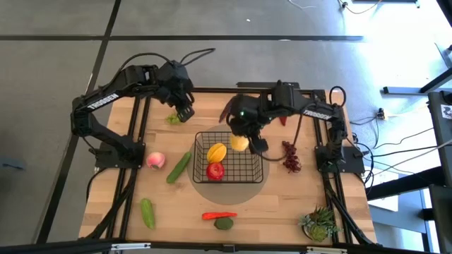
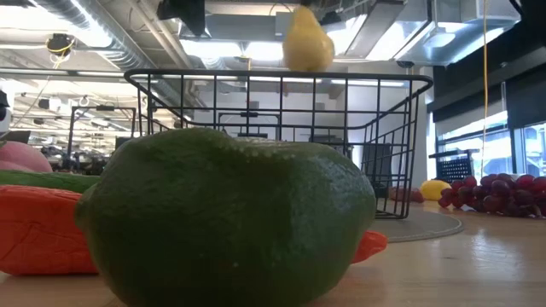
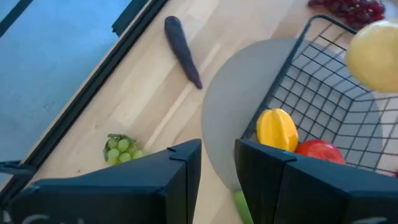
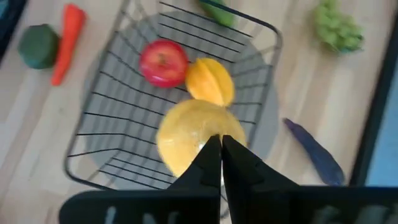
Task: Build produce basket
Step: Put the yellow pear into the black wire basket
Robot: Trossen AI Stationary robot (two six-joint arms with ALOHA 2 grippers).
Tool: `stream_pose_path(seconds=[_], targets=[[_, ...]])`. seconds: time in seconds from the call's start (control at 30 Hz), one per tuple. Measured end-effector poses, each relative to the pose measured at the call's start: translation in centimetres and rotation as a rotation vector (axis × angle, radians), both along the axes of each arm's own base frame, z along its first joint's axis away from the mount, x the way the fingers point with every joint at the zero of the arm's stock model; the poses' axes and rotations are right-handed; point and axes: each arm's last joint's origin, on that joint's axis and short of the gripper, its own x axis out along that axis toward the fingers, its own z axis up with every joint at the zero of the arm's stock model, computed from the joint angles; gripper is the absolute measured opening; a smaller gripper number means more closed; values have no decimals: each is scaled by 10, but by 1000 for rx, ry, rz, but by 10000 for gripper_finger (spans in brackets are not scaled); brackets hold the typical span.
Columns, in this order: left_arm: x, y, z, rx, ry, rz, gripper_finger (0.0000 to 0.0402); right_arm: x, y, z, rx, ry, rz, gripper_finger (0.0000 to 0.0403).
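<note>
1. Black wire is forming the basket (image 1: 227, 159) at the centre of the high view, with a red apple (image 1: 215, 170) and a yellow-orange fruit (image 1: 216, 151) sitting inside. The right gripper (image 1: 248, 143) is hanging over its upper right rim, clamping a yellow pear (image 1: 239, 143). The left gripper (image 1: 185, 112) is waiting at upper left, beside green grapes (image 1: 173, 119). Dark red grapes (image 1: 290, 156) are lying right of the basket, a peach (image 1: 156, 160) and a cucumber (image 1: 179, 167) to its left.
2. Filling the low view's foreground is a green fruit (image 2: 230, 217); the pear is hovering above the basket's top rim, at the frame's top centre.
3. Showing in the left wrist view, the left gripper's fingers (image 3: 186, 180) are standing narrowly parted around nothing, near what is possibly an eggplant (image 3: 182, 51).
4. Pinching the pear in the right wrist view, the right gripper's fingers (image 4: 211, 171) are pressing nearly together over the basket floor.
</note>
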Motion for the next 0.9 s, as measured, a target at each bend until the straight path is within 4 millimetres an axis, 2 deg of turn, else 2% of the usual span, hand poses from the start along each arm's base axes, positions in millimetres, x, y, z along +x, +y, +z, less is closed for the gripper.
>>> stream_pose_path(seconds=[0.23, 0.5, 0.9], targets=[[5, -23, -2, -8, 27, -96, 86, 8, 19, -14, 20, 15, 4, 0], [6, -50, -5, -24, 81, -200, 86, 20, 30, -53, 30, 88, -10, 0], [7, -67, -5, -32, 79, -252, 86, 36, 28, -116, -1, 106, -25, 0]])
